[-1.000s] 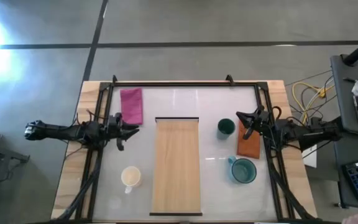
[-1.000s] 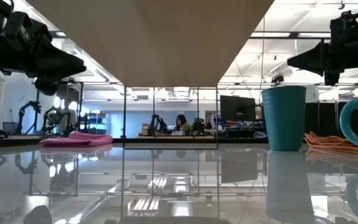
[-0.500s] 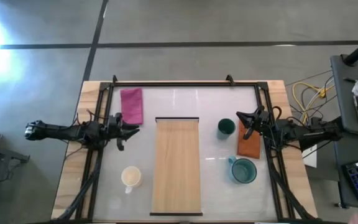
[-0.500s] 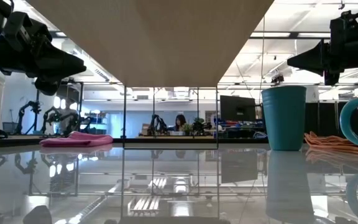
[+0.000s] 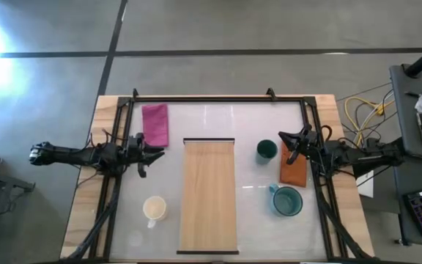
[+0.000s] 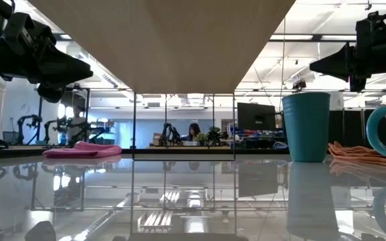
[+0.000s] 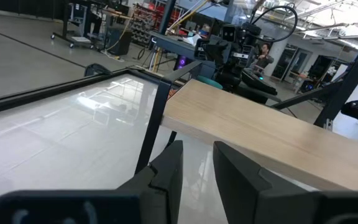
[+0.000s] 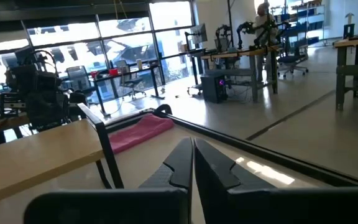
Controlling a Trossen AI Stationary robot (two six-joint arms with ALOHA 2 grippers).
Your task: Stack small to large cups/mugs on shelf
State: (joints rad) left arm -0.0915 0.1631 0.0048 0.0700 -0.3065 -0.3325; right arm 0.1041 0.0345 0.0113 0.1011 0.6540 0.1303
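Observation:
The light-wood shelf point(image 5: 208, 194) stands raised on dark end legs in the middle of the table. The cream-white mug point(image 5: 154, 209) stands on the table left of it. The small dark green cup point(image 5: 267, 150) and the teal mug point(image 5: 287, 201) stand right of it. My left gripper point(image 5: 160, 150) hovers level at the table's left side, its fingers a narrow gap apart and empty; it also shows in the left wrist view point(image 7: 197, 146). My right gripper point(image 5: 283, 136) hovers at the right side above the orange cloth, shut and empty; it also shows in the right wrist view point(image 8: 192, 142).
A magenta cloth point(image 5: 154, 123) lies at the far left of the table. An orange cloth point(image 5: 292, 170) lies right of the green cup and behind the teal mug. A dark frame point(image 5: 218, 97) runs along the table's far and side edges.

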